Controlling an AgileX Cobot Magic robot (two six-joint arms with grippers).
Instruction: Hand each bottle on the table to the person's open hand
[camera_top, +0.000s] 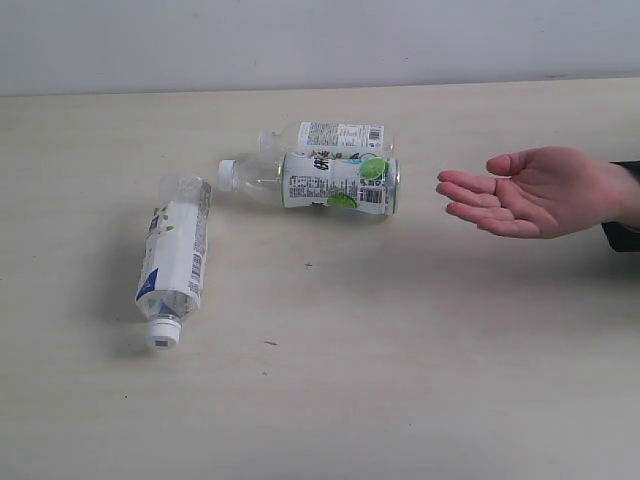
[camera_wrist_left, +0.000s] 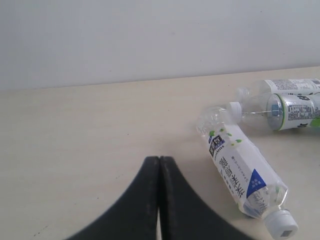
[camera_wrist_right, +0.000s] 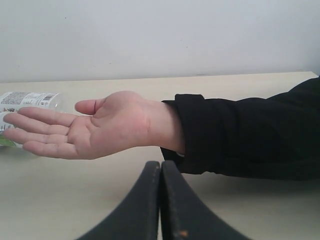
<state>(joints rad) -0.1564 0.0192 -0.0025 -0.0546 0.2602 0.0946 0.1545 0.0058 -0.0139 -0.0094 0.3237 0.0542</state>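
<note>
Both pincers are together with nothing held. Left gripper (camera_wrist_left: 159, 162) has its fingers pressed flat to each other, right gripper (camera_wrist_right: 161, 167) the same. Neither arm shows in the exterior view.

Three bottles are visible, all lying on the table (camera_top: 400, 400); no pink one in frame.
- Left bottle (camera_top: 175, 262) lies cap (camera_top: 164, 334) toward the camera, well apart from the hand (camera_top: 535, 192).
- Green bottle (camera_top: 320, 182) lies crosswise mid-table, nearest the hand.
- Far bottle (camera_top: 335, 136) lies just behind it, touching or nearly, can't tell.
- The hand is open, palm up, on the right side, seemingly raised off the table.

My read: first pick not started. Suggest:
- Left arm takes the left bottle. It's ahead and to the right of that gripper, its far end close to the green bottle's cap.
- Open wide first, then come down across the label mid-body, jaws square to the long axis so it doesn't roll out.
- The clear plastic looks thin, so squeeze lightly or it buckles and slips.
- Lift clear before crossing, since the path to the hand passes over the green bottle.
- Set it into the palm and release only once it rests there.
- Keep the right gripper off the sleeve (camera_wrist_right: 240, 135).
</note>
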